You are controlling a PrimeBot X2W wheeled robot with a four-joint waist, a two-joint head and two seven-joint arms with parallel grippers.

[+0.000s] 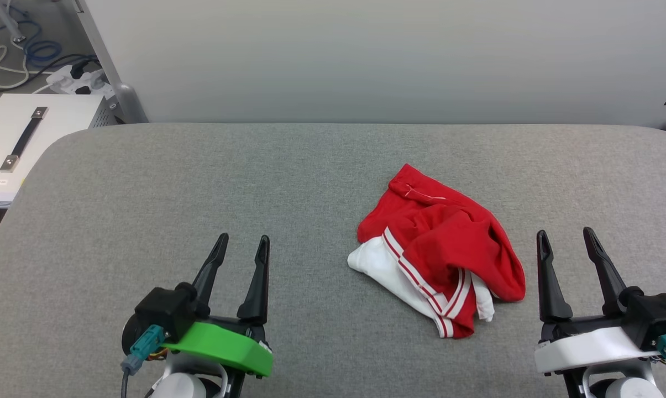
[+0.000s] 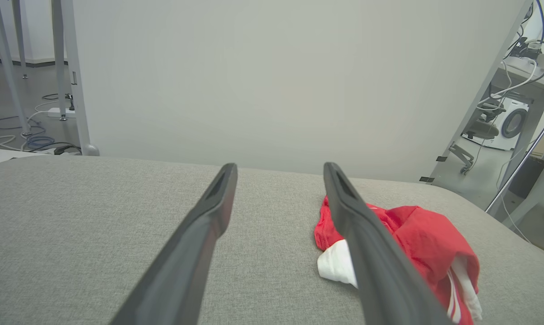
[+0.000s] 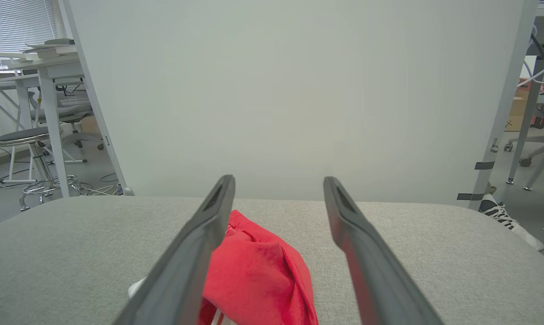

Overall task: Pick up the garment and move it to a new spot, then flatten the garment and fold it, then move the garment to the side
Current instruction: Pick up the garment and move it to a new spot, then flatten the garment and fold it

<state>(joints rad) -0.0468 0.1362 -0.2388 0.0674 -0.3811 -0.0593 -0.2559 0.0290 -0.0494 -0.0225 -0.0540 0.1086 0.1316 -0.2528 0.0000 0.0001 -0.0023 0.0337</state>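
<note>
Bunched garment, long axis roughly fore-aft

A table covered in grey woven cloth runs the full width of the head view, and its far corners are rounded. On it lies a crumpled T-shirt, bunched into a loose heap right of the middle and well short of the far edge. The heap is mostly red. A white sleeve pokes out at its left and near side, edged with red-and-white striped trim.
</note>
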